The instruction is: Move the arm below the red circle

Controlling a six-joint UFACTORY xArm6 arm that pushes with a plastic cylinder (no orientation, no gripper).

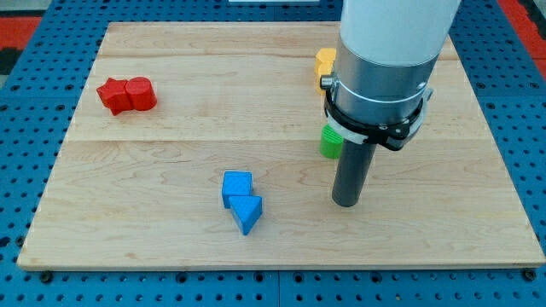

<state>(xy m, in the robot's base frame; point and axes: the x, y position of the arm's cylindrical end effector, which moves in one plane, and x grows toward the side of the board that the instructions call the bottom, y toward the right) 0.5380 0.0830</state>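
The red circle (141, 93) lies near the view's left edge of the wooden board, touching a red star-shaped block (113, 95) on its left. My tip (345, 203) rests on the board far to the right of them, lower in the view. Two blue blocks lie left of my tip: a blue cube (236, 187) and a blue triangle (247, 213) touching below it. A green block (330, 141) sits just above my tip, partly hidden by the arm. A yellow block (325, 66) shows at the top, partly hidden behind the arm.
The wooden board (171, 247) lies on a blue pegboard surface (17, 153). The arm's large white and grey body (384, 60) covers the board's upper right part.
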